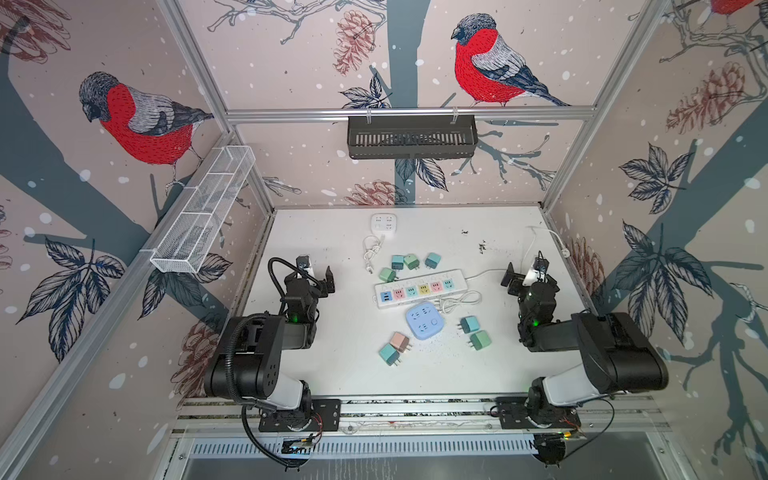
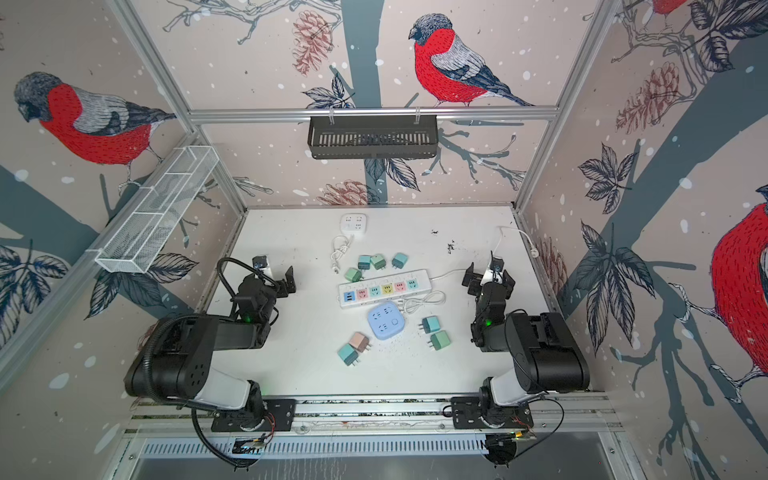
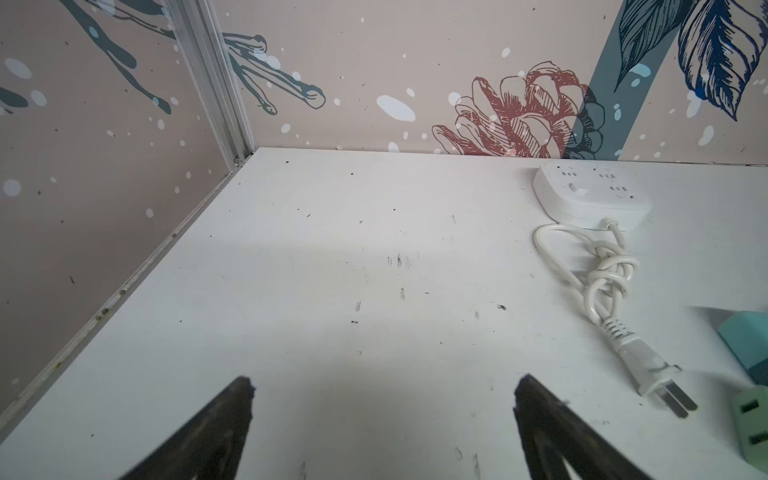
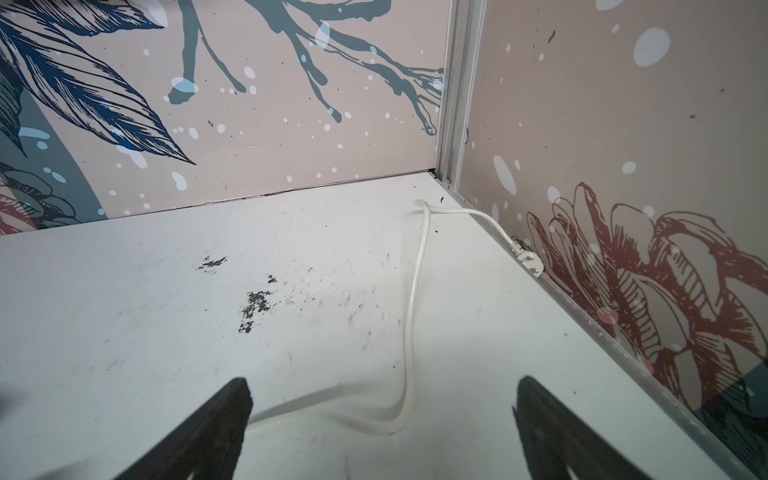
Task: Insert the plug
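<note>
Left end effector (image 3: 384,390): jaws apart, empty, over bare worktop (image 3: 332,270) near left edge | right end effector (image 4: 384,390): apart, empty, near right edge, by white cable (image 4: 409,332) | plug cubes (image 1: 411,262): loose around power strip (image 1: 419,288), mid-worktop, none inserted.

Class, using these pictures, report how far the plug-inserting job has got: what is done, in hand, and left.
Done: nothing; the strip looks empty, with no plug in it. In hand: nothing; the left gripper and right gripper stand open, well apart from the loose plugs. Left: everything, from grasping a plug to pushing it into the strip.
</note>
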